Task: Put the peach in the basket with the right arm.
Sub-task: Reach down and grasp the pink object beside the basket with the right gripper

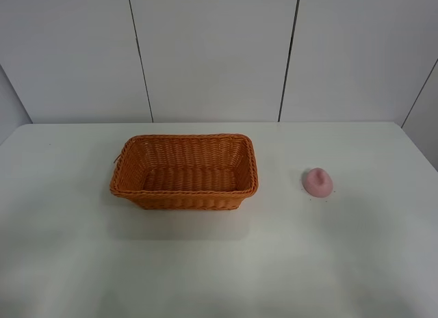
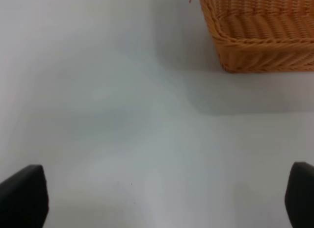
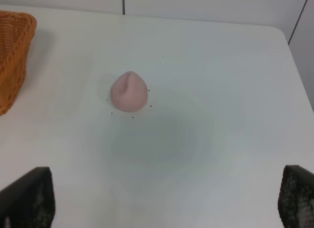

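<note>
Basket: a rectangular orange-brown woven wicker basket [image 1: 185, 193] with sloping sides and a braided rim. It stands upright near the middle of the white table [image 1: 219, 270], with its woven floor in plain sight.

Peach: a small matte pink rounded peach [image 1: 317, 182] with a pointed tip. It rests on the table to the right of the basket in the high view, level with the basket's front half and well apart from it. A few tiny dark specks dot the table around it.

Right gripper: the black two-fingered right gripper [image 3: 162, 198] is spread wide. Only its two fingertips [image 3: 27, 198] show, with bare table between them and nothing in their grasp. The peach [image 3: 129, 91] lies ahead of them, untouched, and one end of the basket [image 3: 12, 56] is off to its side.

Left gripper: the black left gripper [image 2: 162, 196] is also spread wide, and its fingertips [image 2: 22, 196] hold nothing. A corner of the basket [image 2: 265, 51] sits ahead of it, apart from both fingers.

Backdrop: a white panelled wall [image 1: 212, 51] with dark seams rises beyond the basket, behind the table's far edge.
</note>
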You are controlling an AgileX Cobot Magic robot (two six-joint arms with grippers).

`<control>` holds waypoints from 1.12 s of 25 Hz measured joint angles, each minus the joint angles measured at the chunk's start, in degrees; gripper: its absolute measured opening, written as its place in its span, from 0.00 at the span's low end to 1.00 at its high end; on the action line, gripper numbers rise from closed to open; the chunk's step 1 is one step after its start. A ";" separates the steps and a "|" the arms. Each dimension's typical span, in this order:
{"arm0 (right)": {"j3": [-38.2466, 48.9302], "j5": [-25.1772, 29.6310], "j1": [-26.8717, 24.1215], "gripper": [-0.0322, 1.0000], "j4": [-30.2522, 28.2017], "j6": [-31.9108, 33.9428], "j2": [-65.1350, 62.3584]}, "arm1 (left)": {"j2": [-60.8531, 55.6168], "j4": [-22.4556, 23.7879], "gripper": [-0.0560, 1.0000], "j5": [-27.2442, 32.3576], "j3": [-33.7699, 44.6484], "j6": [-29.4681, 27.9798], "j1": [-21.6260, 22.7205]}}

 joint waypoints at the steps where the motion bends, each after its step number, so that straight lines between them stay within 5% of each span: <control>1: 0.00 0.00 0.00 0.71 0.00 0.00 0.00 | 0.00 0.00 0.99 0.00 0.00 0.00 0.00; 13: -0.65 -0.20 0.00 0.71 -0.56 0.00 3.04 | 0.00 0.00 0.99 0.00 0.00 0.00 0.00; 28: -26.92 -6.06 0.00 0.71 1.16 0.00 68.00 | 0.00 0.00 0.99 0.00 0.00 0.00 0.00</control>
